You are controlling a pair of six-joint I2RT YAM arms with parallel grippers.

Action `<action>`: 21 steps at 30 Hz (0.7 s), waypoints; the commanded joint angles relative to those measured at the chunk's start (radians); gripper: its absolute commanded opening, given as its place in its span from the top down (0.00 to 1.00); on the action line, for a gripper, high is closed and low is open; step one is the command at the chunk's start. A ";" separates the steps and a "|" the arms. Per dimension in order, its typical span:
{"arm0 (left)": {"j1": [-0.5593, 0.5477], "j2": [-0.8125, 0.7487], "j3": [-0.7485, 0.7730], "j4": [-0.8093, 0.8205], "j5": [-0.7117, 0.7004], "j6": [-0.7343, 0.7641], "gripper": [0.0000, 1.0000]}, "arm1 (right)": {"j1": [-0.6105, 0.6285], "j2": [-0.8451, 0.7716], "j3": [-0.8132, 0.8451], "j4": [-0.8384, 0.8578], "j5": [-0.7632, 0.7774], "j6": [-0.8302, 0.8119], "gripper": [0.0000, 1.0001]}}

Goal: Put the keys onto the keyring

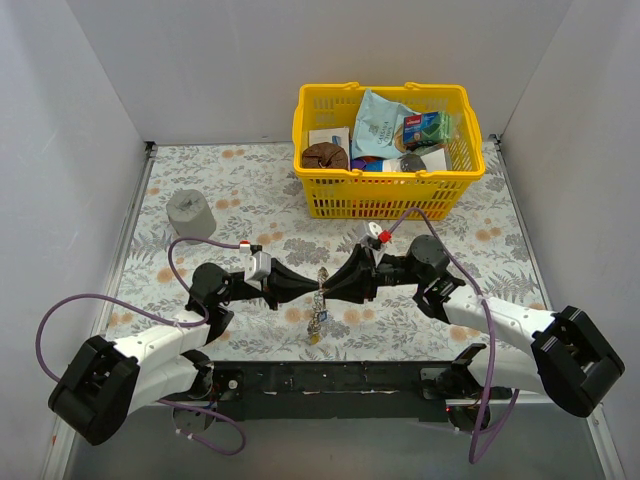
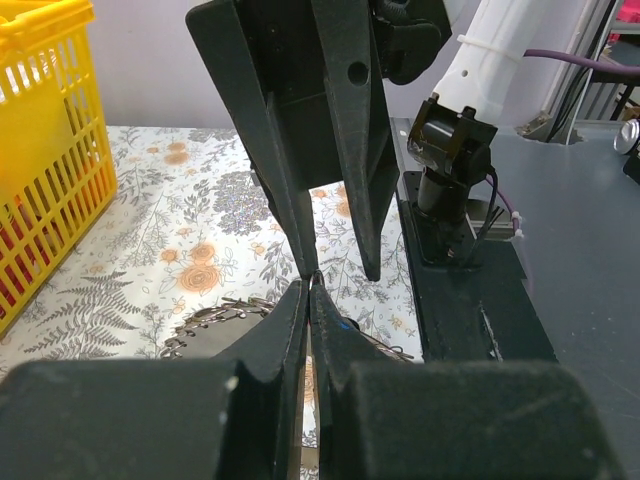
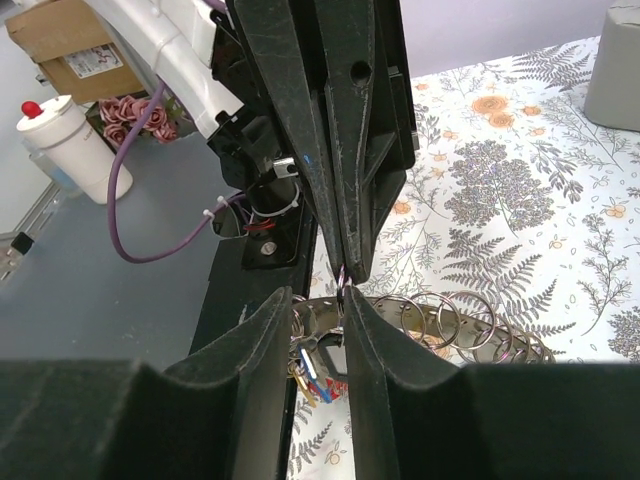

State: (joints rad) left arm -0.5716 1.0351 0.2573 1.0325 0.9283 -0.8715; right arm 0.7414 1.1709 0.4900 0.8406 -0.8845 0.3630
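Both sets of jaws meet tip to tip. The left jaws are clenched on a thin edge of the keyring (image 1: 321,293), which hangs between the arms. The right jaws stand apart around it, and I cannot tell whether they grip. Keys (image 1: 316,325) dangle below, half hidden. Smaller rings (image 3: 450,318) trail toward the counter (image 1: 250,180).

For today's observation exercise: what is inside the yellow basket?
The yellow basket holds a brown round item, a pale blue packet and a green packet; anything beneath is covered.
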 commanded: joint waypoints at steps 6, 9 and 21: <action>-0.004 -0.003 0.046 0.041 0.003 0.005 1.00 | 0.018 0.016 0.035 0.034 0.036 -0.019 0.75; -0.005 -0.004 0.051 0.034 0.003 0.008 1.00 | 0.021 0.035 0.047 0.017 0.030 -0.024 0.92; -0.007 -0.018 0.152 -0.354 -0.009 0.201 0.80 | 0.026 0.041 0.173 -0.415 0.071 -0.225 0.99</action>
State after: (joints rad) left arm -0.5682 1.0359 0.3138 0.8478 0.9382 -0.7864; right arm 0.7532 1.2129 0.5694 0.6235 -0.8429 0.2554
